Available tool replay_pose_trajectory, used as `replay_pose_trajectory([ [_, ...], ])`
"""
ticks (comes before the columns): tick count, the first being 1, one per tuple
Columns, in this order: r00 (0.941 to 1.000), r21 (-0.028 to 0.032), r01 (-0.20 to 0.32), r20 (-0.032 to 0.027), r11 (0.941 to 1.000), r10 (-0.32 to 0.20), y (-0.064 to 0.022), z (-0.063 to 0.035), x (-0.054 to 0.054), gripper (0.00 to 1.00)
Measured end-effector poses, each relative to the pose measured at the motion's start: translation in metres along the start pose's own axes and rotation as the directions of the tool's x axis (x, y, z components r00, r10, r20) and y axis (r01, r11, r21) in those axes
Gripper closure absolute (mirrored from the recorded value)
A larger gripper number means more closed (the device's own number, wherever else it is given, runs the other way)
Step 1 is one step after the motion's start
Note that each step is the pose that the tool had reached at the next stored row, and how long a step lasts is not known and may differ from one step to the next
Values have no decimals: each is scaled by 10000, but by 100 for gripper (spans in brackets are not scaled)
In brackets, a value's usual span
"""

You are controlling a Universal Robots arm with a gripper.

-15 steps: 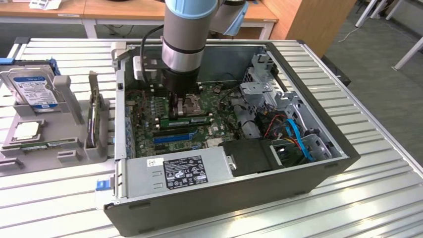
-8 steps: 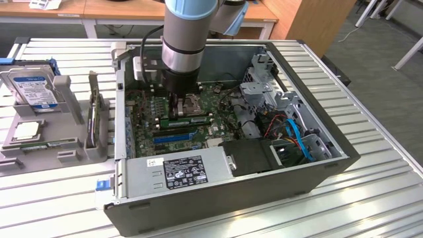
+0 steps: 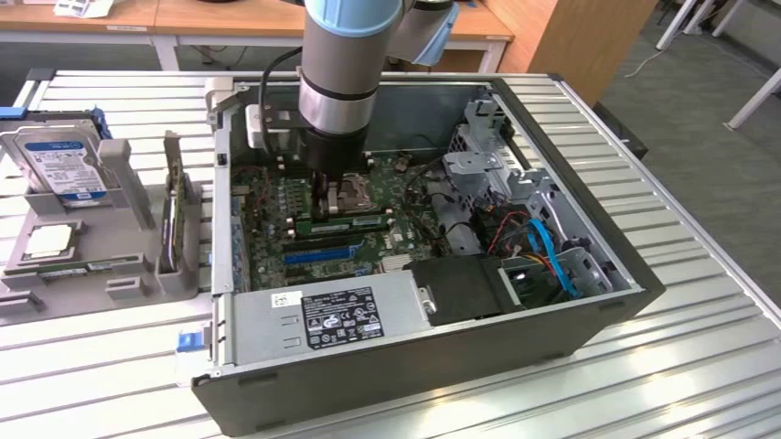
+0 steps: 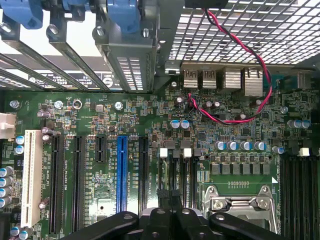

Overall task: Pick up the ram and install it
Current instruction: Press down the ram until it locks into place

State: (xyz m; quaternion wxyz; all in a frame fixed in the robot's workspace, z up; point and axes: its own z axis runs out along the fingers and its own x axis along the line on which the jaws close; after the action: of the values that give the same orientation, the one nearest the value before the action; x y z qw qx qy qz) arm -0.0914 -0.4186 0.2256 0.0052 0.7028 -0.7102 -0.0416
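Note:
A ram stick (image 3: 91, 267), green and narrow, lies flat in the grey fixture (image 3: 123, 197) at the exterior view's left, outside the computer case (image 3: 573, 302). A second thin green board (image 3: 181, 219) stands on edge in the same fixture. My gripper (image 3: 324, 195) is down inside the case over the motherboard (image 3: 274, 197), beside the silver processor socket (image 3: 357, 187), far from the fixture. In the wrist view the black fingers (image 4: 125, 221) of the gripper (image 4: 170, 217) are pressed together, shut on another green ram stick. Long black memory slots (image 4: 300, 195) run beside the socket (image 4: 240, 205).
A long blue expansion slot (image 4: 121, 172) and black slots cross the board. A red and black wire (image 4: 250, 65) loops near the rear ports. The power supply (image 3: 329, 315), drive cage (image 3: 488, 165) and blue cables (image 3: 555, 261) crowd the case. A hard drive (image 3: 55, 165) and a processor chip (image 3: 49, 240) sit in the fixture.

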Motion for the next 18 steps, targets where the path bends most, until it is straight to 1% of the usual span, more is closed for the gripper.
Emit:
replay_pose_trajectory([
  [18, 10000, 0, -1, -1, 10000, 1, -1, 12, 2, 90],
])
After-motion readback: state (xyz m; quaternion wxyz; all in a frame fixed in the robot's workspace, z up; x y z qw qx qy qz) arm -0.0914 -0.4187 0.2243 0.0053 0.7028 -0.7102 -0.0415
